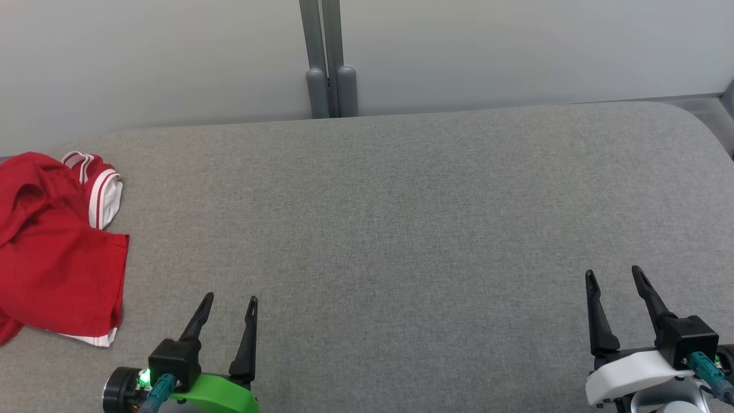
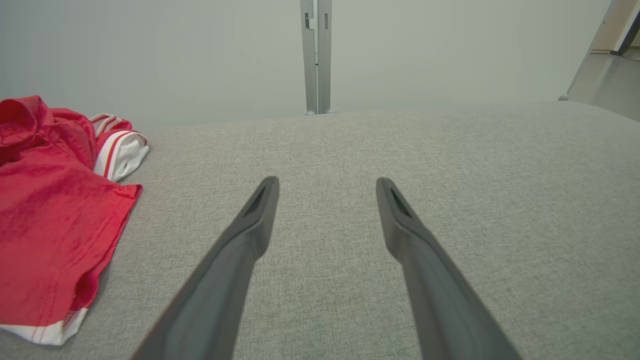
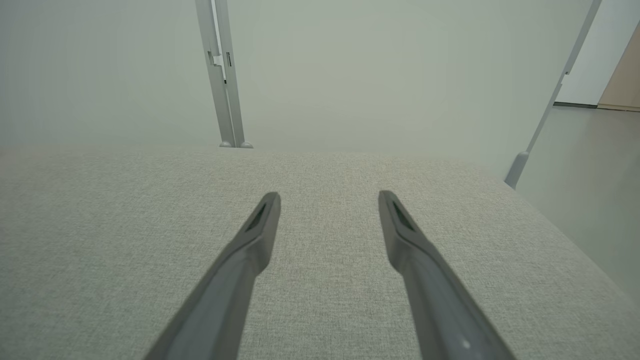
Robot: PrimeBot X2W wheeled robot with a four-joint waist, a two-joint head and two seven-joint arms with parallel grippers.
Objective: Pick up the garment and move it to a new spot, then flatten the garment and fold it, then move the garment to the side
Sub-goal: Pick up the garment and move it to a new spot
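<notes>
A red garment (image 1: 54,252) with white-striped trim lies crumpled at the far left of the grey fabric surface (image 1: 401,218). It runs off the left edge of the head view. In the left wrist view the garment (image 2: 50,220) lies left of the fingers. My left gripper (image 1: 229,301) hovers open near the front edge, a short way right of the garment and apart from it. At the lower right my right gripper (image 1: 613,274) stands open with nothing between its fingers. Both wrist views show spread fingers, the left gripper (image 2: 327,182) and the right gripper (image 3: 328,196), over bare fabric.
A pale wall with a grey vertical post (image 1: 328,63) stands behind the surface. The surface's rounded right end (image 1: 702,123) drops off toward the floor. A slanted metal leg (image 3: 545,110) stands past that end.
</notes>
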